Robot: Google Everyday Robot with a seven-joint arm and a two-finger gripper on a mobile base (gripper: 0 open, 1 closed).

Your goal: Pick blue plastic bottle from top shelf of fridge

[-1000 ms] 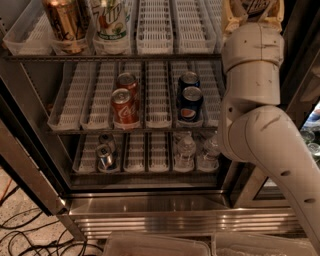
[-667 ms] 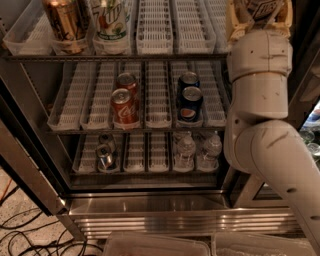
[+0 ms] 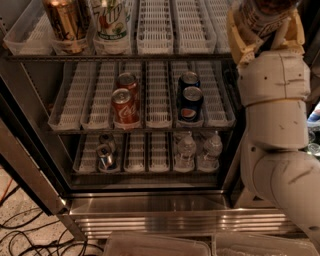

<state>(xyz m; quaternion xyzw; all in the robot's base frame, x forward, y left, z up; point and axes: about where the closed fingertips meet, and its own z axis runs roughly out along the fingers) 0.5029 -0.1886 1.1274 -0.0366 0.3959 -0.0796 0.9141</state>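
My gripper (image 3: 265, 22) is at the top right, in front of the fridge's (image 3: 150, 202) right door frame and just right of the top shelf (image 3: 160, 30). Its yellow fingers (image 3: 238, 36) are shut on the blue plastic bottle (image 3: 262, 11), which is cut off by the frame's top edge; only its white-and-dark label and some brown show. The bottle is held upright, clear of the shelf's white slotted lanes. My pale arm (image 3: 275, 120) runs down the right side.
A brown-gold bottle (image 3: 65, 22) and a green-and-white 7UP bottle (image 3: 111, 22) stand at the top shelf's left. Red cola cans (image 3: 124, 102) and blue cans (image 3: 189, 100) sit on the middle rack. Small water bottles (image 3: 200, 150) and two cans are below. Cables (image 3: 25, 235) lie on the floor.
My gripper and arm have shifted a little to the right with the bottle in hold, away from the top shelf. The shelf contents have not moved.
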